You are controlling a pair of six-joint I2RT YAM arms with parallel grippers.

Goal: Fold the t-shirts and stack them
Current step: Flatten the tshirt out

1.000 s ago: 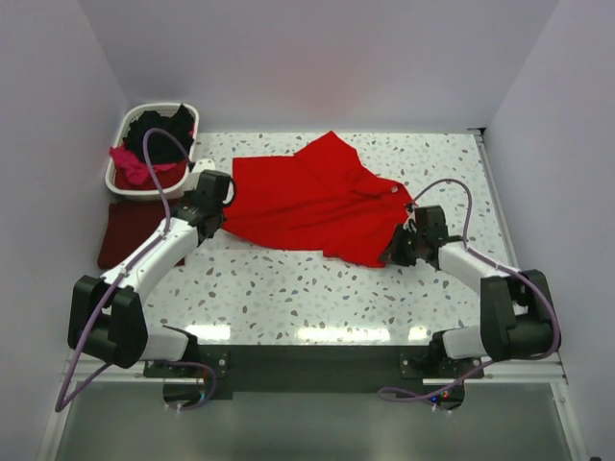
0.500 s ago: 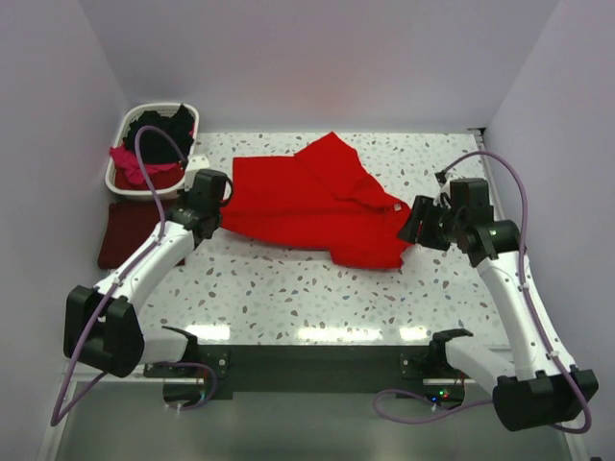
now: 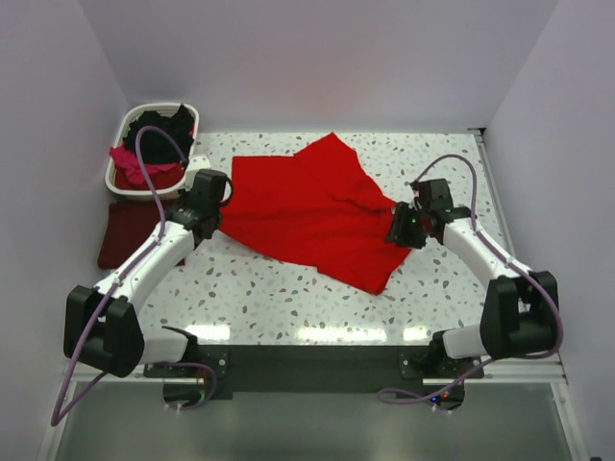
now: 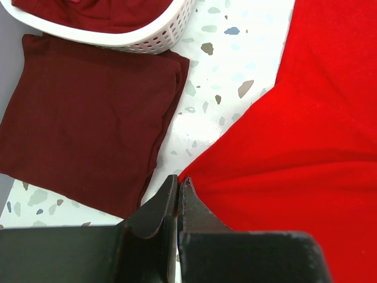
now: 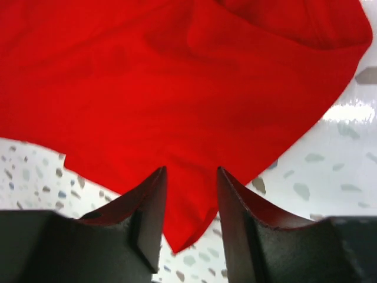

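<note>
Red t-shirt (image 3: 307, 216) spread on counter (image 3: 288, 298); left gripper (image 4: 178, 180) closed, pinching its edge; right gripper (image 5: 190, 172) half-open astride opposite corner.

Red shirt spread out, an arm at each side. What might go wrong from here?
The right pincer stands open over only a narrow corner of the red t-shirt; closing there may catch too little cloth and slip. The left pincer is shut on the opposite edge, close to the folded maroon t-shirt; a pull that way might drag across it.

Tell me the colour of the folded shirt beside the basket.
The folded shirt is dark maroon, clearest in the left wrist view.
</note>
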